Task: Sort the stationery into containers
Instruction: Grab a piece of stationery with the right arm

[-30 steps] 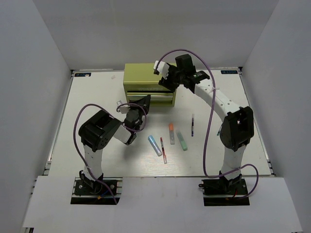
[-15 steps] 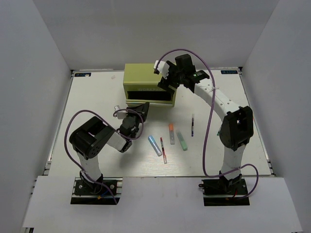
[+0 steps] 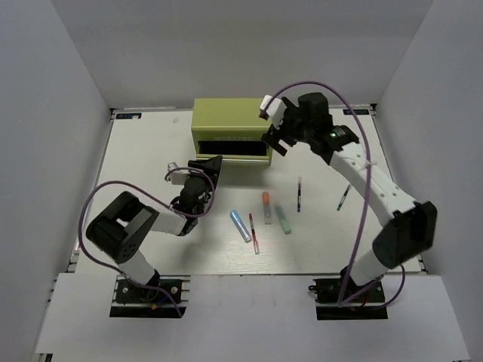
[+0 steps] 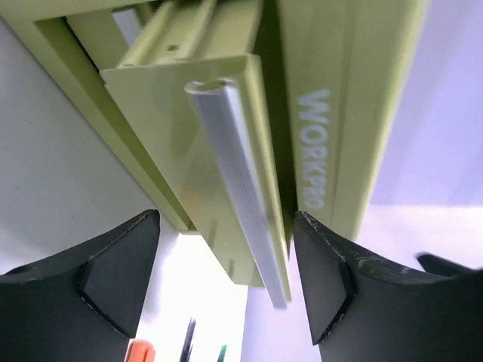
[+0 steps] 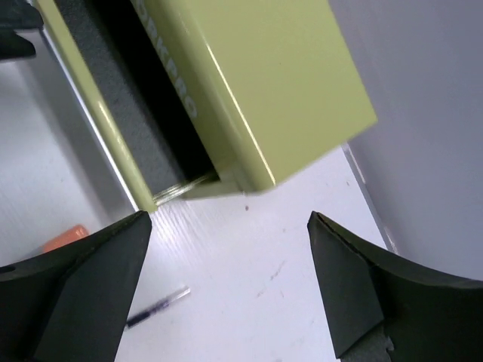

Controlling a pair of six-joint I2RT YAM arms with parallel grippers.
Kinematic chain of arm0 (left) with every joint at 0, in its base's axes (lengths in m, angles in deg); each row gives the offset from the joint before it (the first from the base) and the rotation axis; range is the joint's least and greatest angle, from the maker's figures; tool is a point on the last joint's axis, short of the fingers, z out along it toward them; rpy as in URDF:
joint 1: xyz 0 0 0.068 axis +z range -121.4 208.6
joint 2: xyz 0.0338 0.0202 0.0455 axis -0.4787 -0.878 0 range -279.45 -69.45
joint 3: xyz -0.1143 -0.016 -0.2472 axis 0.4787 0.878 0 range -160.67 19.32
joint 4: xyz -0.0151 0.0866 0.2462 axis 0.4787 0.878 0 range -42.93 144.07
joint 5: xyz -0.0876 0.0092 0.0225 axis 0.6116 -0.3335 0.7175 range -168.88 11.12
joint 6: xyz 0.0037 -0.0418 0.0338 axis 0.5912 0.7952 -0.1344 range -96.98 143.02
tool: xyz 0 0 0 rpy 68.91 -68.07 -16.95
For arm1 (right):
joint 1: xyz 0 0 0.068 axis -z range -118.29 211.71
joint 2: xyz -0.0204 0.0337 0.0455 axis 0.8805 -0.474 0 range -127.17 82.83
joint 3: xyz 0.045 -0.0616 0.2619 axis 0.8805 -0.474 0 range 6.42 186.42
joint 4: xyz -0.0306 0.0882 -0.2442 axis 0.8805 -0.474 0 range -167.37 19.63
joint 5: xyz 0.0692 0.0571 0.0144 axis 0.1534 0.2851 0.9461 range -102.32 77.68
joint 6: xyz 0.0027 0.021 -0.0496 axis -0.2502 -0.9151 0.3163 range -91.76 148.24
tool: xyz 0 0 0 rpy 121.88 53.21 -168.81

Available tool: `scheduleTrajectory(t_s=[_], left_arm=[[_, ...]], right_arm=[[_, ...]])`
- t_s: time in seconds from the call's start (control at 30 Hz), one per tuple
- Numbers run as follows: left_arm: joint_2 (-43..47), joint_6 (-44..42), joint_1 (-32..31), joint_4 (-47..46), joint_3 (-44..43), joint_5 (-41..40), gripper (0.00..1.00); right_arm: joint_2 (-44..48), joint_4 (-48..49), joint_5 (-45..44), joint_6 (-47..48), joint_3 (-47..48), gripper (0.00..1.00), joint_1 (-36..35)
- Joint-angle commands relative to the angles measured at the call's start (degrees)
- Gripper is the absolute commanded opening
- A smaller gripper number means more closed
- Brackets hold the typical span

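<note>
The yellow-green tool chest [image 3: 225, 119] stands at the back, one drawer [image 3: 230, 148] pulled out and showing a dark lining. My left gripper [image 3: 210, 164] is open just in front of it. In the left wrist view its fingers stand either side of the drawer's silver handle [image 4: 240, 188] without touching. My right gripper [image 3: 273, 138] is open and empty off the chest's right corner [image 5: 256, 83]. On the table lie a light blue pen [image 3: 241, 225], thin red pen [image 3: 253, 233], orange-capped marker [image 3: 266, 207], mint green marker [image 3: 282, 219] and dark purple pen [image 3: 299, 194].
One more thin dark pen [image 3: 343, 197] lies further right, under my right arm. White walls close off the table [image 3: 151, 151] at the back and on both sides. The purple pen [image 5: 157, 308] and the orange cap [image 5: 64, 237] show low in the right wrist view.
My left gripper has opened off the drawer handle and the arm has drawn back with the drawer out. My right gripper has swung right, away from the chest front, and opened wider.
</note>
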Motion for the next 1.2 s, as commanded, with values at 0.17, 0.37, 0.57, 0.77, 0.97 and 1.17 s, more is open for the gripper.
scheduleTrajectory(t_s=[0.17,0.37,0.57,0.77,0.97,1.17], left_arm=[[23.1,-12.6,-0.5,34.7,4.7,6.0,0.5],[39.2,-20.4,0.1,59.1,4.5,9.9,0.18],[27.5,-27.1,-0.9,75.4,-10.3,18.7,0.52],[16.0,-28.7,-2.3,81.5,-18.2,23.3,0.64],[16.8,-29.3,-2.8,80.3,-18.2,22.8,0.74],[16.3,-31.3,-3.9,79.3,-20.1,24.0,0.75]], right_arm=[[20.1,6.0,-5.9,-12.0,-21.4,0.42,2.8],[23.3,1.1,-5.0,-28.6,-36.0,0.31,6.6],[18.0,1.3,-2.1,-36.3,-39.7,0.53,9.4],[10.1,1.7,-2.1,-42.6,-38.1,0.53,9.5],[7.5,5.9,-6.0,-42.8,-39.0,0.54,9.3],[2.5,8.2,-10.0,-43.0,-37.8,0.53,9.1]])
